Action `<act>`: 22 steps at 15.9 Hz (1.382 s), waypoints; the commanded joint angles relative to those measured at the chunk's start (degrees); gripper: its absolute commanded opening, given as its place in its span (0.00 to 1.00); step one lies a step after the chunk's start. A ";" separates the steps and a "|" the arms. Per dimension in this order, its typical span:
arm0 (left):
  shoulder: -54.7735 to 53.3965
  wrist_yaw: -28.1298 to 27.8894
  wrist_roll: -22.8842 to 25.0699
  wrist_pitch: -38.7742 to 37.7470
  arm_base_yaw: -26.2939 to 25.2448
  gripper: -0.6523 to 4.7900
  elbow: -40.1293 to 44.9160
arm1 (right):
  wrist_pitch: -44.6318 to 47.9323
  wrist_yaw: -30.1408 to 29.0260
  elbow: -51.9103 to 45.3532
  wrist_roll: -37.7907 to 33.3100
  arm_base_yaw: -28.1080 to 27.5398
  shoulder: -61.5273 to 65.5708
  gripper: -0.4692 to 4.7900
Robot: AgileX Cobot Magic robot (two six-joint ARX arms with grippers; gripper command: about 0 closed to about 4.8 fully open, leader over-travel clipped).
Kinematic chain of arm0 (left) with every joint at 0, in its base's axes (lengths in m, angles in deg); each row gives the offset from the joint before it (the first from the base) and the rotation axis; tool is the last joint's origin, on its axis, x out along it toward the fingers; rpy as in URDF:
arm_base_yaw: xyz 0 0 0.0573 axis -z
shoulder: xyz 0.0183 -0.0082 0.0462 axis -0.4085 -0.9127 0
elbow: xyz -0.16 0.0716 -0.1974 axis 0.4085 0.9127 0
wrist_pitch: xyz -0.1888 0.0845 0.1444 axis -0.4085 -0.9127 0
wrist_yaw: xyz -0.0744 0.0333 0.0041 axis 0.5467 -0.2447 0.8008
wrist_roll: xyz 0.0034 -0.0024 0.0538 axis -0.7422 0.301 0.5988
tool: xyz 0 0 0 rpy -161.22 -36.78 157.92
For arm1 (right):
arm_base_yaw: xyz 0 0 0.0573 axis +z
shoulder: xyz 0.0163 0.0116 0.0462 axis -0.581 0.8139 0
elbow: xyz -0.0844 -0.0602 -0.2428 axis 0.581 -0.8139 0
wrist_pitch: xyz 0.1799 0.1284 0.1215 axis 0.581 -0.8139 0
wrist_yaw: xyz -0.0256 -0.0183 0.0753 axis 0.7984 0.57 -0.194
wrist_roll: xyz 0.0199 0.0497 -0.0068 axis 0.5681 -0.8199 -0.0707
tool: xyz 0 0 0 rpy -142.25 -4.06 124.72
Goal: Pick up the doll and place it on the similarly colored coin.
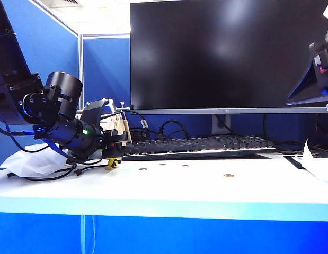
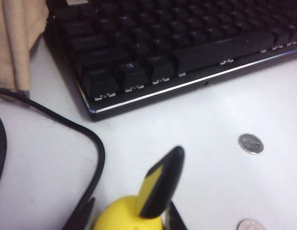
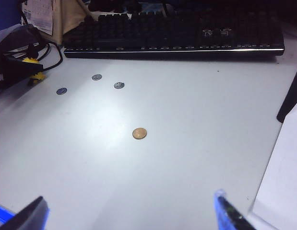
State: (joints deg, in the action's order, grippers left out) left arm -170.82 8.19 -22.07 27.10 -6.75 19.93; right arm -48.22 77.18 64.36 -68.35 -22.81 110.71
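Left gripper [image 2: 131,218]: pinching the doll [image 2: 138,203] by the keyboard's [image 2: 177,52] corner.
Right gripper [image 3: 129,211]: spread, raised.
Coin [image 3: 139,133]: at the doll's 3 o'clock, well apart.

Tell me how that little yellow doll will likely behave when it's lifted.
The doll looks like smooth hard plastic, so probably stiff and light, perhaps slippery between the left end effector fingers flanking it. Its tall pointed ear suggests it may tip when set on the small golden coin.
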 commanded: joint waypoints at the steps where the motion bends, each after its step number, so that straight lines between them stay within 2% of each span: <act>1: 0.17 0.83 0.09 0.90 -0.02 0.20 -0.17 | 1.01 -0.04 0.28 -0.02 -0.02 -0.11 0.99; 3: 0.59 1.97 -1.03 0.72 0.00 0.11 -0.17 | 1.01 0.00 0.28 -0.04 -0.02 -0.11 0.99; 9: 5.70 2.93 -3.13 0.48 1.31 0.11 -0.15 | 1.42 0.22 0.28 -0.02 -0.02 -0.11 0.99; 10: 6.29 3.50 -4.13 0.48 2.82 0.11 -0.15 | 1.44 0.26 0.28 -0.02 -0.02 -0.09 0.99; 13: 6.97 1.60 -0.17 2.25 10.45 0.11 -0.33 | 1.81 0.24 0.28 -0.02 -0.02 -0.09 0.99; 15: 6.91 -0.72 0.13 3.69 17.22 0.11 -0.52 | 2.58 0.22 0.28 -0.02 -0.02 -0.13 0.99; 17: 6.49 -1.22 0.13 5.55 21.16 0.11 -1.01 | 2.78 -0.13 0.28 -0.04 0.00 -0.20 0.99; 20: 3.04 1.62 -2.73 5.33 23.21 0.11 -5.84 | 2.75 -0.37 0.28 -0.04 0.02 -0.20 1.00; 22: 1.27 1.55 -3.10 4.72 23.82 0.11 -8.70 | 2.75 -0.42 0.28 -0.04 0.02 -0.22 1.00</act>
State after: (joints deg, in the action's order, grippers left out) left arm -169.29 9.31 -24.82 30.80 16.84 12.30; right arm -46.62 77.02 64.36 -68.35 -22.79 110.67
